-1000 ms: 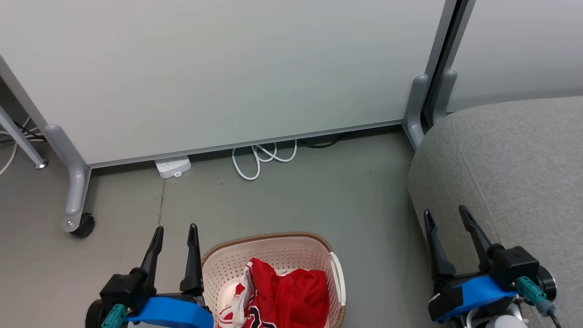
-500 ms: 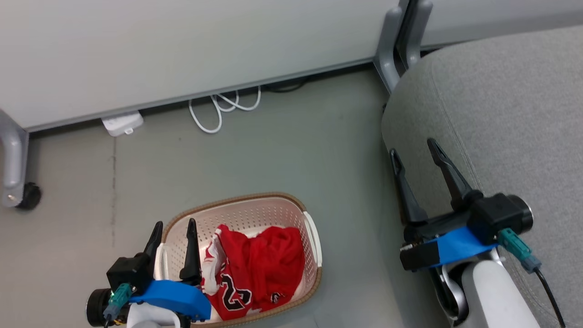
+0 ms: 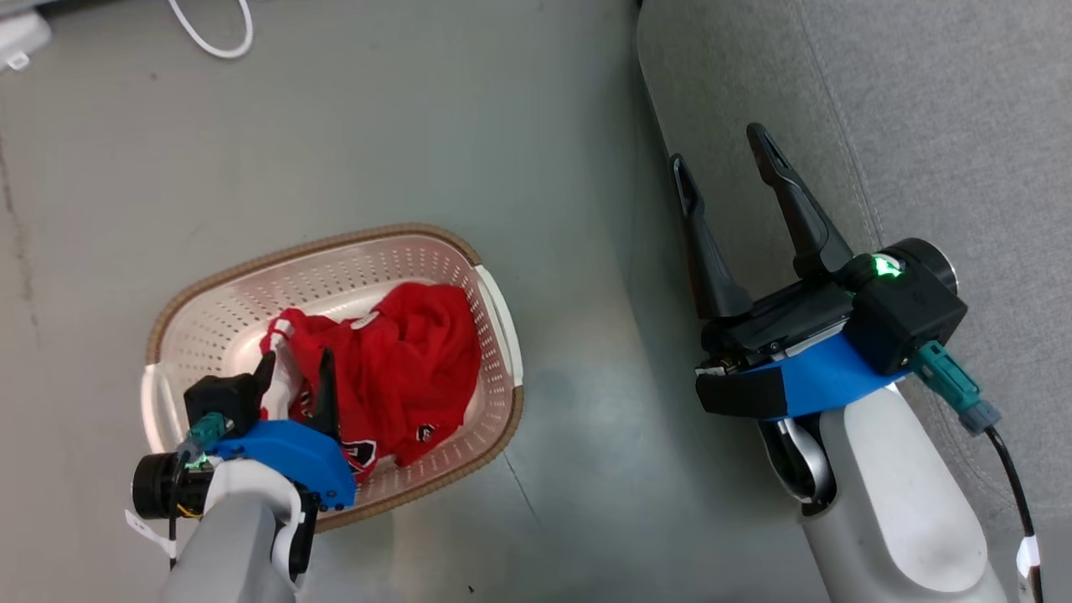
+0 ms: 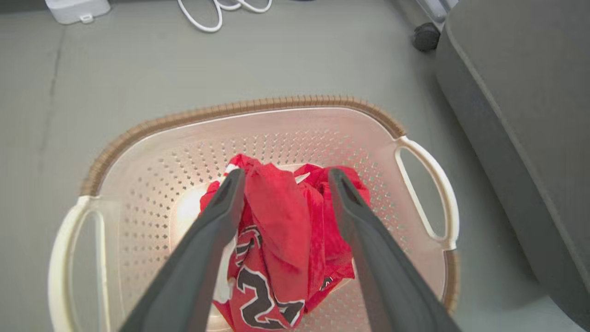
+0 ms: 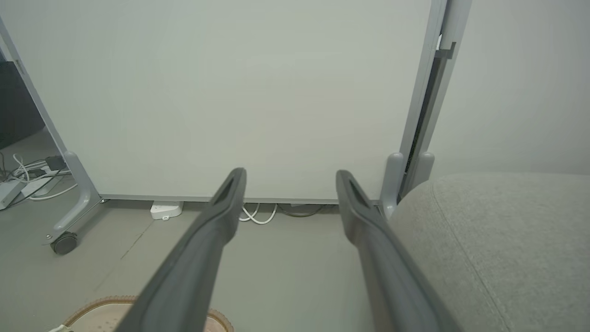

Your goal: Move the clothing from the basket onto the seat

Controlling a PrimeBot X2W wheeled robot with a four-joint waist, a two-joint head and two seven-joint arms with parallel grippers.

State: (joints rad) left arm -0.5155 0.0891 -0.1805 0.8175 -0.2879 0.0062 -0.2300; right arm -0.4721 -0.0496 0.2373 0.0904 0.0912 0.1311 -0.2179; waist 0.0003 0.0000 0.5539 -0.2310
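Grey floor (image 3: 352, 126) runs under everything, with a pale partition wall (image 5: 230, 92) beyond. My left fingers (image 4: 221, 221) stand spread wide and grip nothing. Between them lies the clothing (image 4: 281, 216), a crumpled red heap with white trim and a printed number, its top fold rising into the gap between the tips. Whether the tips touch the cloth I cannot tell. Around the heap sits the basket (image 4: 230, 109), its brown rim ringing those fingers. Off to their right, well apart from the basket, my right fingers (image 3: 796, 209) hang spread and empty at the rounded edge of the seat (image 3: 938, 126).

I judge this to be the first pick, the reach into the basket. The next move calls for sinking a little deeper so a thick fold sits between the fingers, closing firmly, then lifting clear of the rim before swinging toward the seat.
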